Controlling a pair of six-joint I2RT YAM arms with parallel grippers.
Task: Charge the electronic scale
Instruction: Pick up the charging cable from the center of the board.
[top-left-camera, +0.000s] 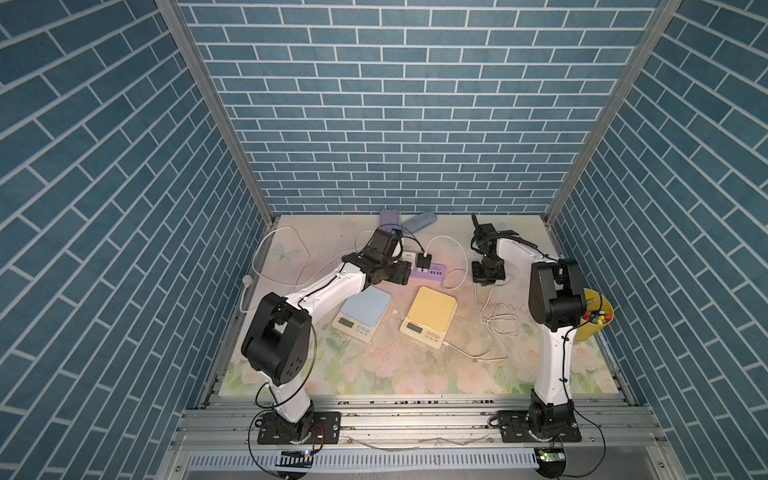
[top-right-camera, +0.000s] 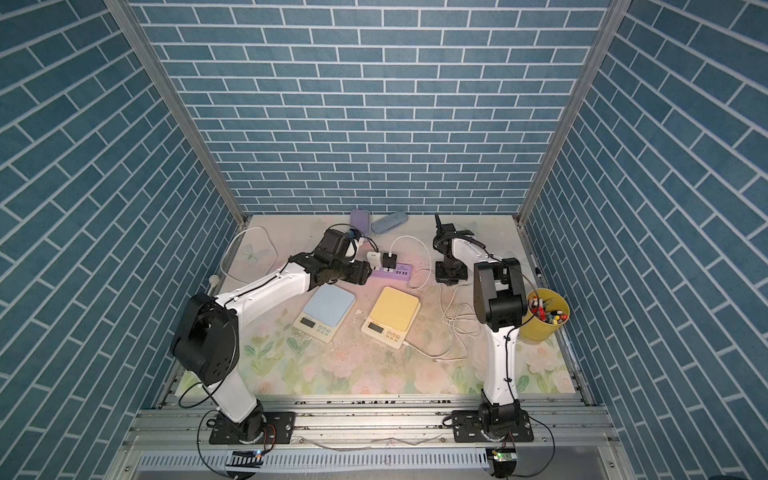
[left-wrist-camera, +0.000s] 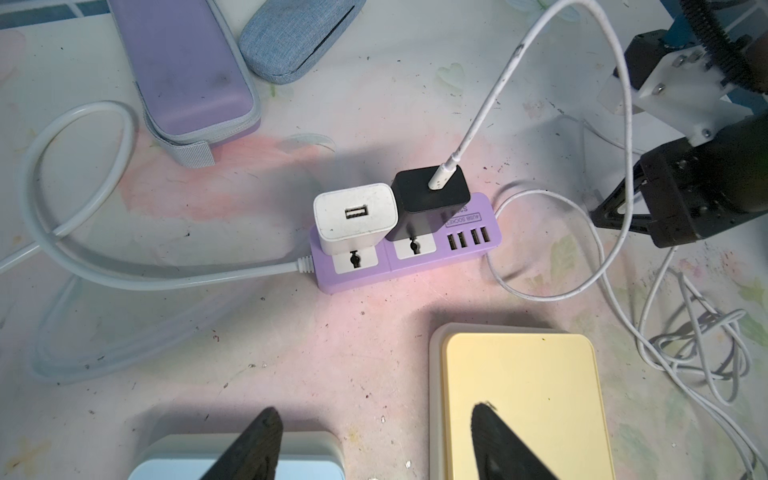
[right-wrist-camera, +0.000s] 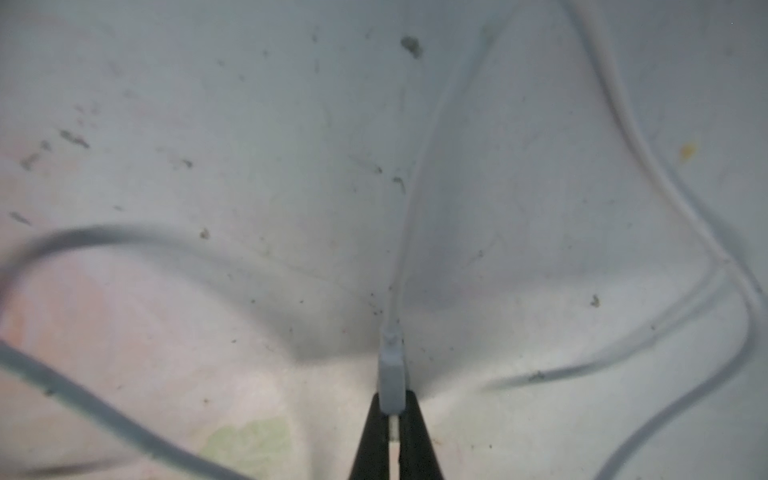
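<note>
The right claw (right-wrist-camera: 392, 401) is clamped shut on the body of a white plug (right-wrist-camera: 392, 370) low over the table (top-left-camera: 374, 374). Its cable trails away from the fingertips, so the metal end probably points back between the fingers, though the wrist view is too blurred to confirm that. Taking the rigid plug rather than the limp cord makes sense, because only the plug can be aimed at a port. The left claw (left-wrist-camera: 376, 432) hangs empty with its jaws spread, above the gap between the blue scale (top-left-camera: 363, 311) and the yellow scale (top-left-camera: 430, 313). Its camera looks at the purple power strip (left-wrist-camera: 415, 268), likely so it can steady the strip. On the strip, a black adapter (left-wrist-camera: 428, 195) already carries a white cable, while the white USB adapter (left-wrist-camera: 353, 216) beside it has an empty port, as do the strip's own USB sockets. Both scales sit flat near the middle of the table, just in front of the strip. In both top views a white cable reaches the yellow scale's near right corner, but whether it is seated there cannot be told. The held plug sits well to the right of the strip, so it looks like the supply end awaiting a carry to a free port.
</note>
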